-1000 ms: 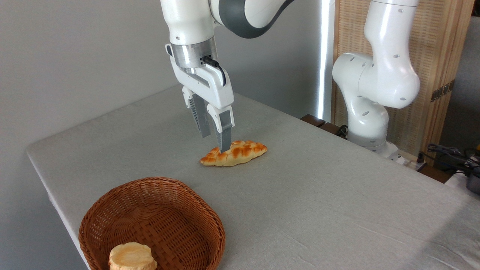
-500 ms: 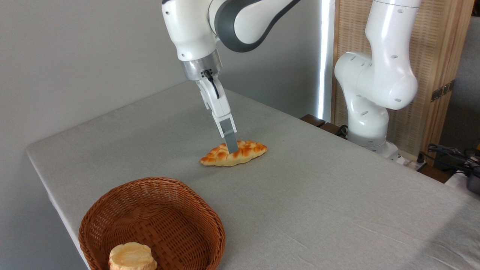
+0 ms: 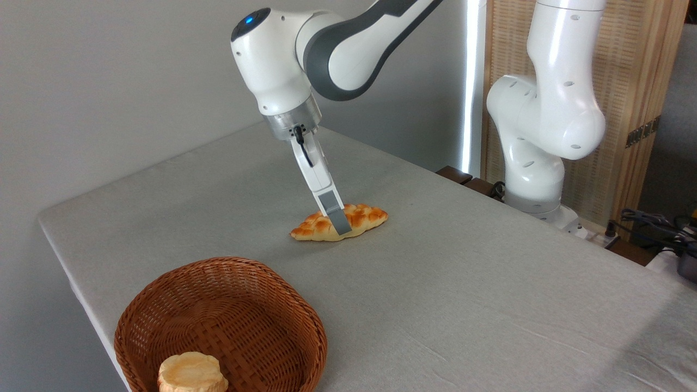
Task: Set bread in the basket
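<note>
Golden braided bread (image 3: pixel 356 220) lay flat on the grey worktop (image 3: pixel 463 283), well apart from the wicker basket (image 3: pixel 305 321) holding a small round bun (image 3: pixel 191 373). One grey finger of the claw (image 3: pixel 338 219) crossed the loaf's middle; its grip could not be told.

Grey table (image 3: pixel 463 283), bread (image 3: pixel 338 222), basket (image 3: pixel 218 321) near front edge

The long golden-orange braided bread (image 3: pixel 338 222) has brown criss-cross lines, the round woven wicker basket (image 3: pixel 220 320) is reddish-brown, and the desk (image 3: pixel 463 283) is pale grey.
</note>
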Action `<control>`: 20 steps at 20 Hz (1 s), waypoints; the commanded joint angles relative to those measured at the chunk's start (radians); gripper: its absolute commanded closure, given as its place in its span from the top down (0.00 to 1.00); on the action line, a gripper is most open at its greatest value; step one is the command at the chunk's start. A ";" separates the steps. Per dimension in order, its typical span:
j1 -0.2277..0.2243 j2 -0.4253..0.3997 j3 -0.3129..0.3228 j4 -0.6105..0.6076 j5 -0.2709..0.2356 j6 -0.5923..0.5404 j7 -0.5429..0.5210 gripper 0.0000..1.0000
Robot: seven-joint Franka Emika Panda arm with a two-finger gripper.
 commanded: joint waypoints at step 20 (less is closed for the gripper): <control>-0.012 0.042 0.003 0.003 0.005 0.061 0.020 0.53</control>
